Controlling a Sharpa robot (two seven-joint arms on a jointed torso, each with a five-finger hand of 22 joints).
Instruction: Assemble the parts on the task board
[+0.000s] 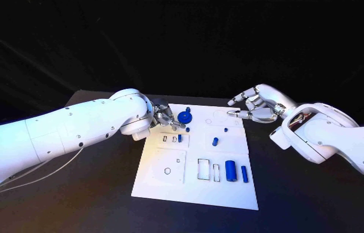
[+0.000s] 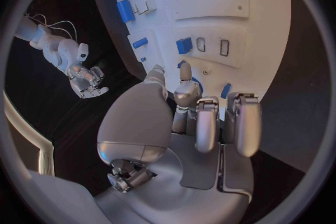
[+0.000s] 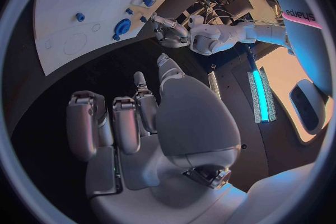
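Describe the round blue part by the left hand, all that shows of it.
The round blue part is a small disc, plastic by its look, with a raised hub at its centre. It sits on the task board near its far left corner. The left hand hovers above and beside it, fingertips clear of its edge; they do not grip it. The right hand hangs apart.

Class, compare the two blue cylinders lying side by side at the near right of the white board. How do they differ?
The left cylinder is thicker and paler blue; the right cylinder is slimmer and darker. The left cylinder lies nearer the outlined slots, the right cylinder nearer the task board's edge. Both lie flat, parallel and untouched by either hand.
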